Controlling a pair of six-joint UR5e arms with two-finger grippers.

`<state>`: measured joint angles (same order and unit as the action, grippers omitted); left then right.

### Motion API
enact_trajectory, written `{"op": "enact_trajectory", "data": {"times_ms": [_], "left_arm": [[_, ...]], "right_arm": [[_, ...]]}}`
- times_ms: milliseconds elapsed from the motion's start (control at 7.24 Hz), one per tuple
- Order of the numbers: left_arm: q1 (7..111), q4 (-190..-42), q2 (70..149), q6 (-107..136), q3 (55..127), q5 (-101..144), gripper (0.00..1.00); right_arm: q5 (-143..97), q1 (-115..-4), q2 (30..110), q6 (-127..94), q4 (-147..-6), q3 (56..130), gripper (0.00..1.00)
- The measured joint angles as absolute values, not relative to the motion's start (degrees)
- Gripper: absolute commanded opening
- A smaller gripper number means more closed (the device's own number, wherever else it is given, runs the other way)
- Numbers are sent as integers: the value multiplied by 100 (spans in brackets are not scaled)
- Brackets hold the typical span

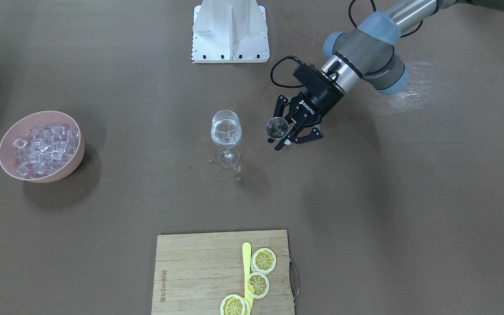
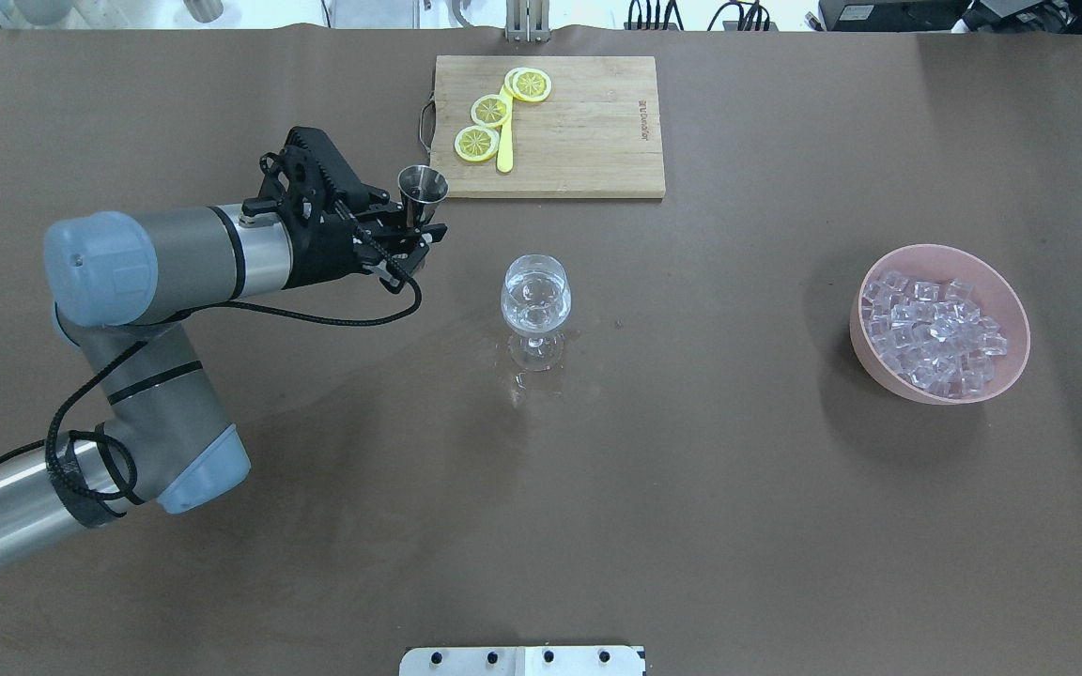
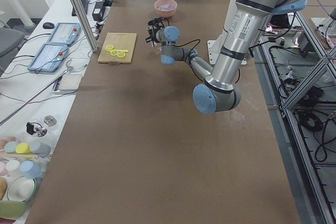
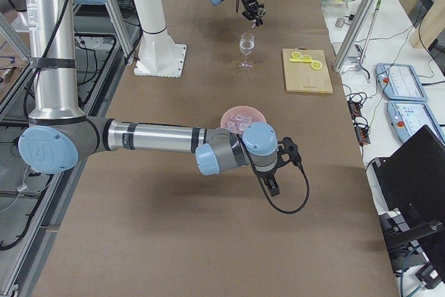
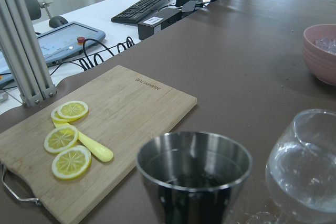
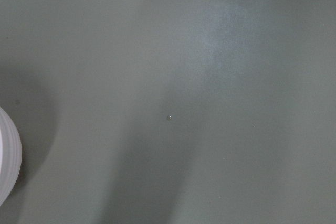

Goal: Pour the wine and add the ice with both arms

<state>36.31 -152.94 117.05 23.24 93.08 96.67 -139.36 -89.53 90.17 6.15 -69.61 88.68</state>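
Observation:
My left gripper (image 1: 285, 132) is shut on a small steel measuring cup (image 1: 277, 126), held upright above the table, beside the wine glass (image 1: 226, 136) and apart from it. The stemmed glass holds clear wine (image 2: 534, 296). In the left wrist view the cup (image 5: 194, 176) is close in front, with the glass (image 5: 307, 167) to its right. Ice cubes (image 1: 45, 146) fill a pink bowl (image 2: 881, 368). My right gripper (image 4: 281, 163) hangs near that bowl (image 4: 254, 112); it is open.
A wooden cutting board (image 2: 588, 141) carries four lemon slices (image 2: 491, 111) and a yellow knife (image 2: 504, 150) at the table's far side. Small wet spots lie around the glass foot (image 1: 208, 162). The white base block (image 1: 230, 33) stands at the robot's edge.

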Motion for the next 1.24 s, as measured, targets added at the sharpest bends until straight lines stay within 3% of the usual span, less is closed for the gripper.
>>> {"op": "enact_trajectory", "data": {"times_ms": [1243], "left_arm": [[3363,-15034,12069,-386,9284,8682,0]], "right_arm": [[-13938,-9009,9070,-170,-6963,9036,100]]}}
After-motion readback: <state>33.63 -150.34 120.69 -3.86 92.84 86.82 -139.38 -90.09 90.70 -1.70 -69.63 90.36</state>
